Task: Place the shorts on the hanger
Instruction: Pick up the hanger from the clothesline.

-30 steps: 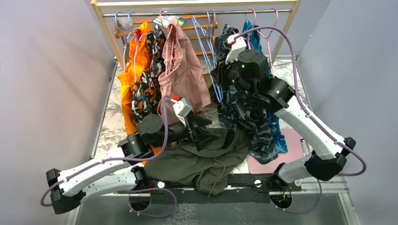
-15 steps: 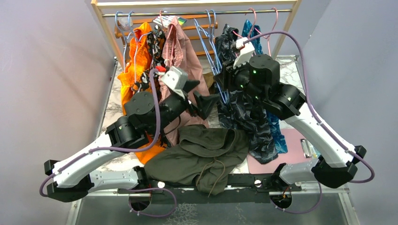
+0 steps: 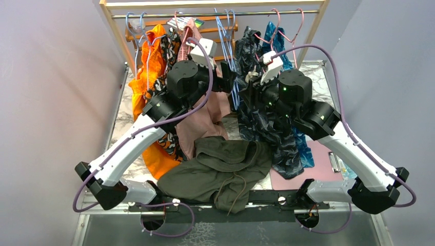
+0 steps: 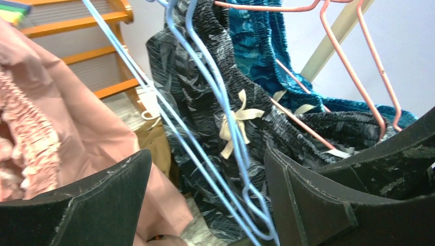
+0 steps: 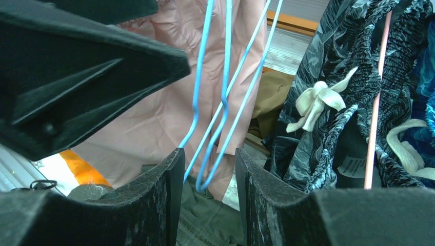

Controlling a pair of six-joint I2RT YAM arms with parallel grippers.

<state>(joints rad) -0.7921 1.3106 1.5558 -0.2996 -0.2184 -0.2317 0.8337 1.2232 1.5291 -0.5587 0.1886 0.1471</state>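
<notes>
Pink shorts [image 3: 205, 110] hang L of the blue hanger [image 4: 225, 115] and grey leaf-print shorts [image 3: 267, 128] hang R, both crowding it. Hanger hangs off the rail [image 3: 251, 12], wires slanting down. Green shorts [image 3: 218, 171] lie bunched at table [image 3: 120, 123] near edge, drawstring toward arm bases. Left claw [image 4: 208, 159] is released, straddling the wires. Right claw [image 5: 205, 154] is part-open, hanger's lower bend in its gap. White tag [image 5: 351, 166] is unreadable.
</notes>
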